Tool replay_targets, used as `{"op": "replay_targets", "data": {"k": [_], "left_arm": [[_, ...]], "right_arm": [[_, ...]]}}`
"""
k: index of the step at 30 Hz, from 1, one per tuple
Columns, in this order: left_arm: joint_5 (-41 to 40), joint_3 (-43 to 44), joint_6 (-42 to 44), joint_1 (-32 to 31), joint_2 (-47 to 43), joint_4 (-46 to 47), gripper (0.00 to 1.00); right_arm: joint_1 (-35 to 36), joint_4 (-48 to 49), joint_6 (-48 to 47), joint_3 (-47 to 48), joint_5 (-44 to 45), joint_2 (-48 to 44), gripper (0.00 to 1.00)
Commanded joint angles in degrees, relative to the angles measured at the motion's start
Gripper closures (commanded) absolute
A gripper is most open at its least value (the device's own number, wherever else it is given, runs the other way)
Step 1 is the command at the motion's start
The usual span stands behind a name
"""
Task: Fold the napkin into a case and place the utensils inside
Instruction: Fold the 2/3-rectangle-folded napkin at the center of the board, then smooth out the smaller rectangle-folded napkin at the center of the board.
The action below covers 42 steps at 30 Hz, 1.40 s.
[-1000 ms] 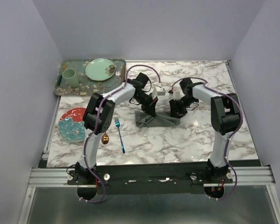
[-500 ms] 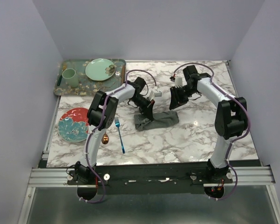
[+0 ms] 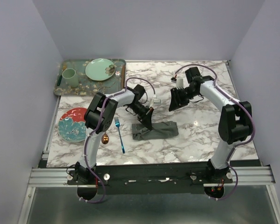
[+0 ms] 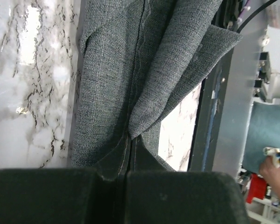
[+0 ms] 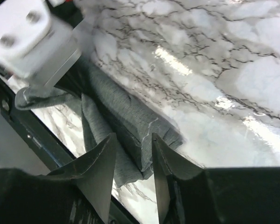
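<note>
Bright even light; glare streaks on marble table [image 5: 177,60]; wrist-view foregrounds blurred

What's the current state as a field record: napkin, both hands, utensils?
napkin: folded into a narrow strip, lying on the table
left hand: shut on the napkin near its middle
right hand: open, raised over the napkin, holding nothing
blue fork: on the table, left of the napkin, not inside
copper spoon: beside the fork, not inside

Folded grey napkin [image 3: 159,129], blue fork [image 3: 119,136], copper spoon [image 3: 105,138]
</note>
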Motion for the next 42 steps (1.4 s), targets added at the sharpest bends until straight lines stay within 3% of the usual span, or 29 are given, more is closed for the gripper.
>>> {"op": "replay_targets", "data": {"k": [1, 5, 10, 14, 18, 26, 38, 42], "left_arm": [[4.09, 2.37, -4.83, 0.44, -0.86, 1.46, 1.0], [4.88, 4.21, -6.41, 0.88, 1.17, 0.94, 0.99], [6.02, 5.62, -7.82, 1.67, 3.1, 0.76, 0.99], [6.11, 7.2, -8.97, 1.85, 4.77, 0.5, 0.99], [6.02, 7.73, -9.14, 2.02, 5.48, 0.59, 0.98], [5.85, 7.39, -10.02, 2.46, 5.83, 1.2, 0.96], [5.76, 7.47, -10.29, 2.55, 6.0, 1.46, 0.96], [5.76, 7.38, -10.2, 2.73, 5.92, 1.46, 0.96]], "right_arm": [[-0.47, 0.83, -5.58, -4.55, -6.39, -7.2, 0.52], [-0.47, 3.98, -12.42, -11.74, -8.24, -13.26, 0.39], [-0.12, 9.61, -22.71, -18.79, -7.89, -19.76, 0.31], [1.64, 13.48, -31.92, -19.5, -7.71, -21.45, 0.22], [4.97, 13.66, -39.32, -17.66, -7.54, -19.52, 0.2], [12.45, 13.75, -49.78, -18.71, -5.78, -16.09, 0.24], [15.35, 14.45, -52.34, -18.36, 1.77, -8.79, 0.31], [15.44, 15.24, -52.34, -18.01, 3.71, -7.3, 0.42]]}}
